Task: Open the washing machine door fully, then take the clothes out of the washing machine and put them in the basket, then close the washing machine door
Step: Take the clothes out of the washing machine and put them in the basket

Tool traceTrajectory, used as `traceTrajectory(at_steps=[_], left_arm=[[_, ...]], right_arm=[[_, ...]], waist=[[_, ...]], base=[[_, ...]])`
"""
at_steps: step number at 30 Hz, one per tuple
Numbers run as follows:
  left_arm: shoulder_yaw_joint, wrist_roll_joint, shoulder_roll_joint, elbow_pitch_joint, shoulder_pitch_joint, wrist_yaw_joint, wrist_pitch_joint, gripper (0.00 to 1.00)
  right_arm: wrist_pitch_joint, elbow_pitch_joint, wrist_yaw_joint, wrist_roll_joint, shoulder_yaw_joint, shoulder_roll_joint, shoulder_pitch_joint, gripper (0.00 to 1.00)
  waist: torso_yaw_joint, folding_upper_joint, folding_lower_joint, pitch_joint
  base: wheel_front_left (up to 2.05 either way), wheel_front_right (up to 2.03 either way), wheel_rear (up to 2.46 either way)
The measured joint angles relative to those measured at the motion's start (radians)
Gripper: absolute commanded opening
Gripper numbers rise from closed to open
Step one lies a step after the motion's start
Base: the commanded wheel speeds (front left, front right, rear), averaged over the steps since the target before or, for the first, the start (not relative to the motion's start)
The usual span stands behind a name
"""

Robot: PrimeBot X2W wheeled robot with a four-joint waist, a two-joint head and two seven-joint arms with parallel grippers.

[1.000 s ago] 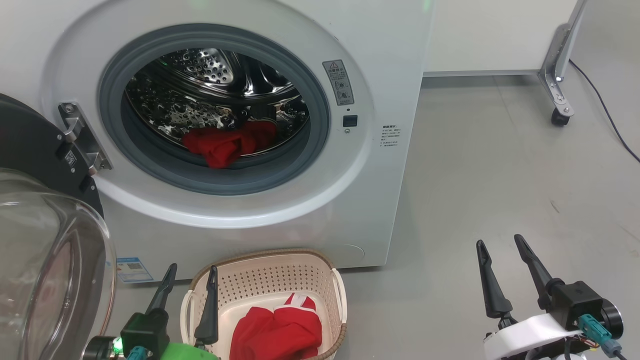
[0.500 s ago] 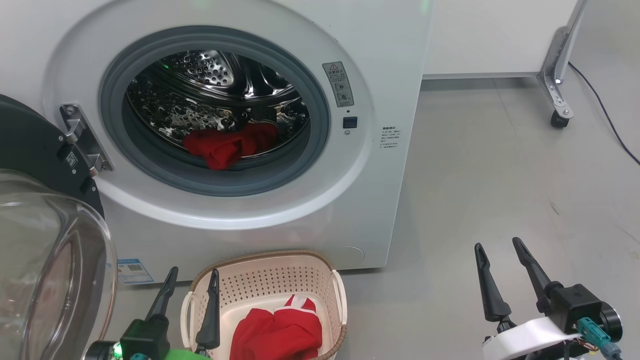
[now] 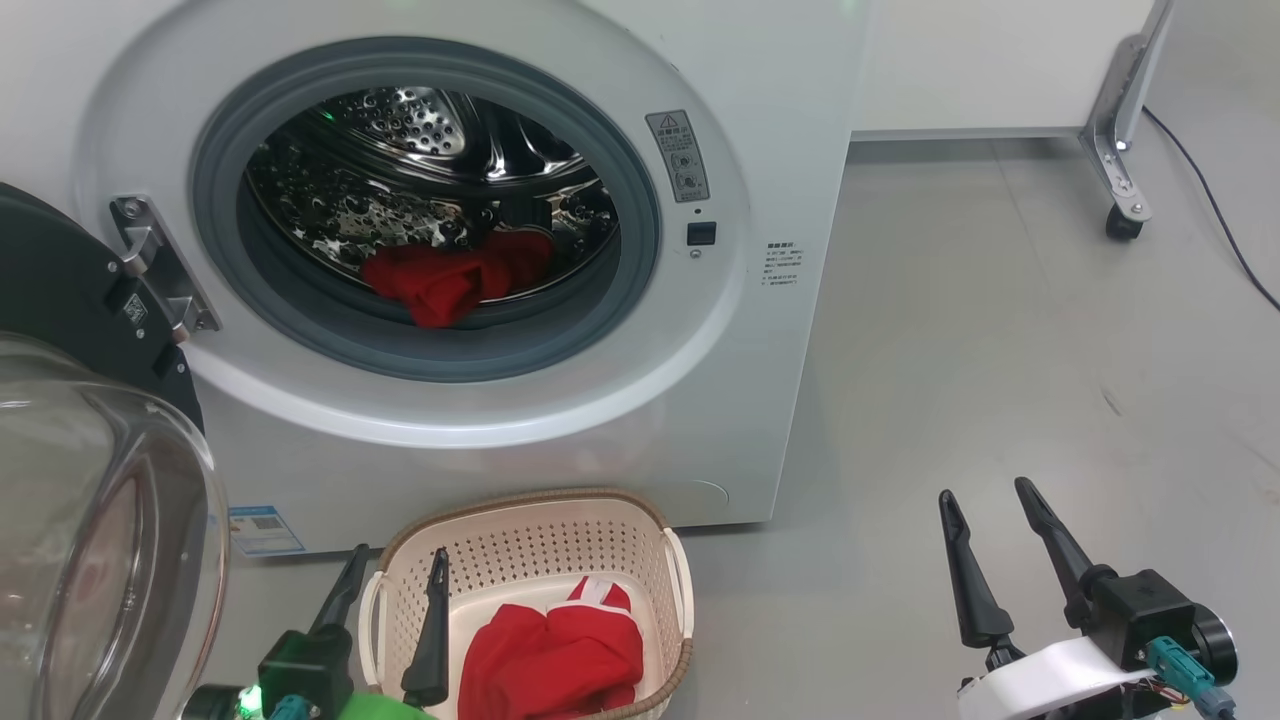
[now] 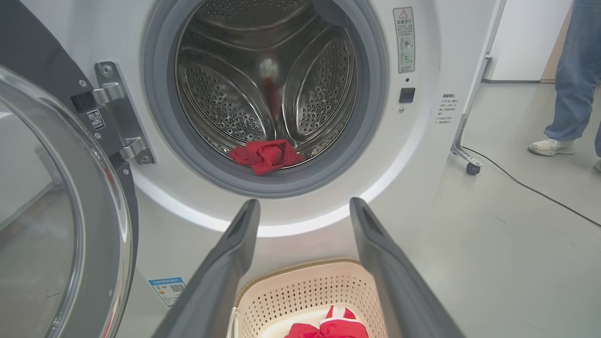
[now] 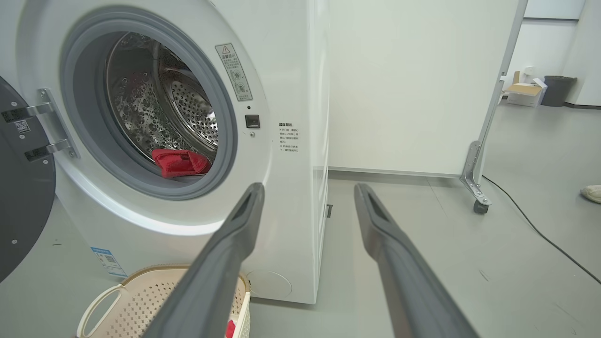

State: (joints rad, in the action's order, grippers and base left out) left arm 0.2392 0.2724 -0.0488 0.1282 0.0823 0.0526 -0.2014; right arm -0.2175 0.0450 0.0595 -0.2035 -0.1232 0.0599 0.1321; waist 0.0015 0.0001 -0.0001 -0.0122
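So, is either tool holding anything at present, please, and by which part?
Nothing is held: the left tool and the right tool are both open and empty.

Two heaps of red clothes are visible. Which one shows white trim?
The red heap in the basket: its top edge is white. The drum heap looks plain red.
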Motion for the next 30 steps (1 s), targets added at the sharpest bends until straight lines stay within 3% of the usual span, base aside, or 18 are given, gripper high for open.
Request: traceTrajectory(at_steps=[13,30], left_arm=[[0.04,0.01,0.0,0.111,-0.161,-0.035,0.132,1.0],[0.051,0.017,-0.003,0.259,-0.529,-0.086,0.317,1.0]], right_arm=[[0.024,-0.051,0.009,0.0,-0.03,0.0,-0.003,1.0],[0.027,-0.105,0.011,-0.008,-0.02,0.002,-0.077,1.0]], waist=[[-0.035,0.0,0.0,0.087],[-0.096,0.0,0.0001,0.279]], base=[[0.0,0.0,0.0],[0.0,0.0,0.0]])
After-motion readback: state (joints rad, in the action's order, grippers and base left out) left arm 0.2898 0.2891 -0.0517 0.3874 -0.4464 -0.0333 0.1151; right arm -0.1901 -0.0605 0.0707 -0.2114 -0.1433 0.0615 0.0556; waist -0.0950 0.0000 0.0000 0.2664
